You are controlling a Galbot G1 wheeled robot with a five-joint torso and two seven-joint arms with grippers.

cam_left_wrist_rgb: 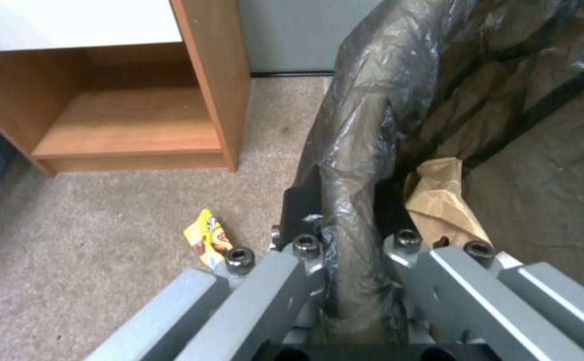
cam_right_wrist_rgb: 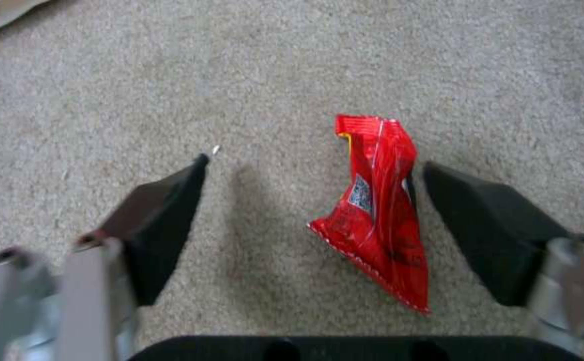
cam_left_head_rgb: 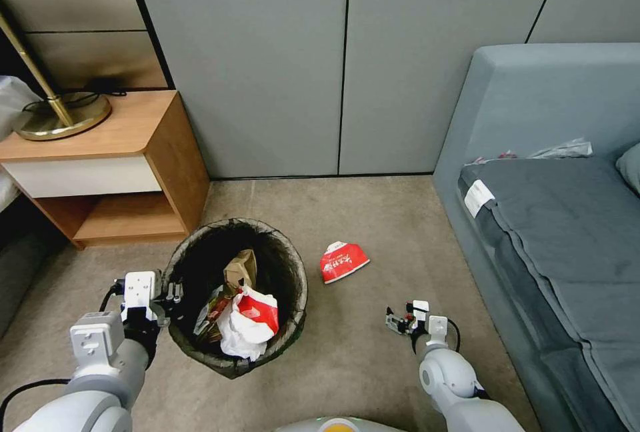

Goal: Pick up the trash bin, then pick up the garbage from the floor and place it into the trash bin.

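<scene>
The trash bin (cam_left_head_rgb: 230, 223), lined with a dark bag, is in front of me on the left, and my left gripper (cam_left_head_rgb: 170, 293) is shut on its near-left rim (cam_left_wrist_rgb: 355, 165). Inside lie a brown paper bag (cam_left_head_rgb: 240, 269) and crumpled white and red paper (cam_left_head_rgb: 250, 325). A red-and-white carton (cam_left_head_rgb: 343, 261) lies on the carpet right of the bin. My right gripper (cam_left_head_rgb: 400, 322) is low over the floor and open, with a red snack wrapper (cam_right_wrist_rgb: 379, 215) lying between its fingers (cam_right_wrist_rgb: 165, 220), closer to one. A yellow wrapper (cam_left_wrist_rgb: 208, 240) lies on the carpet beside the bin.
A wooden nightstand (cam_left_head_rgb: 120, 172) with a brass lamp (cam_left_head_rgb: 60, 115) stands at the left against the grey wall. A grey bed (cam_left_head_rgb: 553, 232) borders the carpet on the right. Open carpet lies between them.
</scene>
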